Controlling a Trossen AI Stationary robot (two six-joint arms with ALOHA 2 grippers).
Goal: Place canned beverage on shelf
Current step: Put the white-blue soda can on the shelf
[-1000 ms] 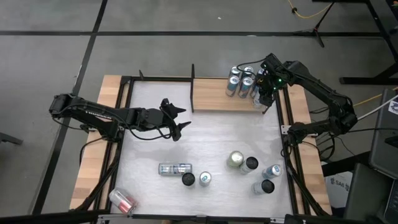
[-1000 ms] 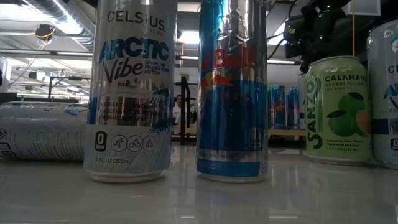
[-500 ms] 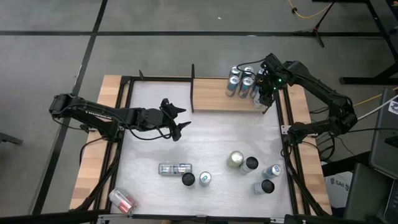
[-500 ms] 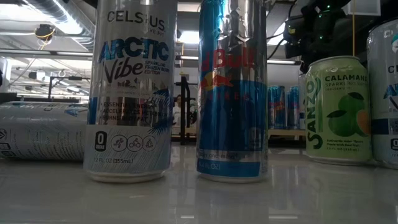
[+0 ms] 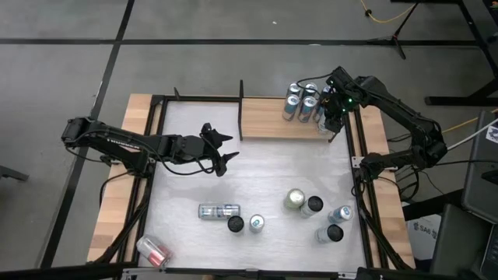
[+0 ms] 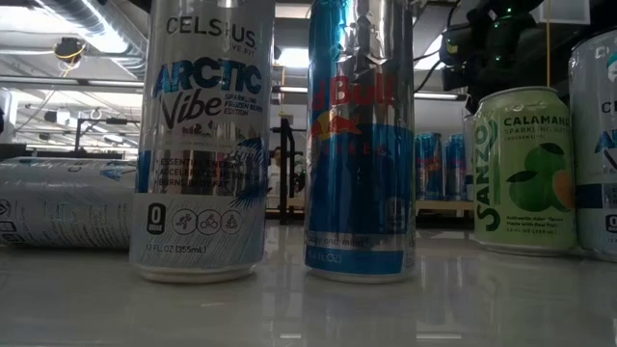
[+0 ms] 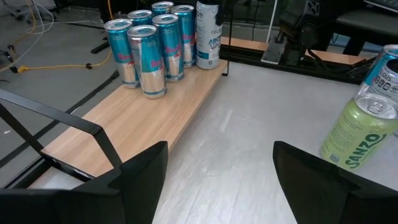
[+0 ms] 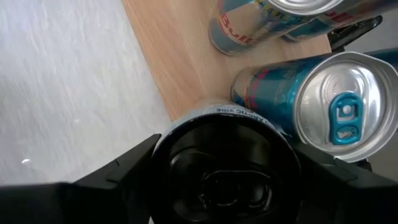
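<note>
Right gripper clamps a black-topped can (rigid, slick, likely heavy) by its sides over the shelf; left gripper waits open.

A yellow cable crosses the grey floor.
</note>
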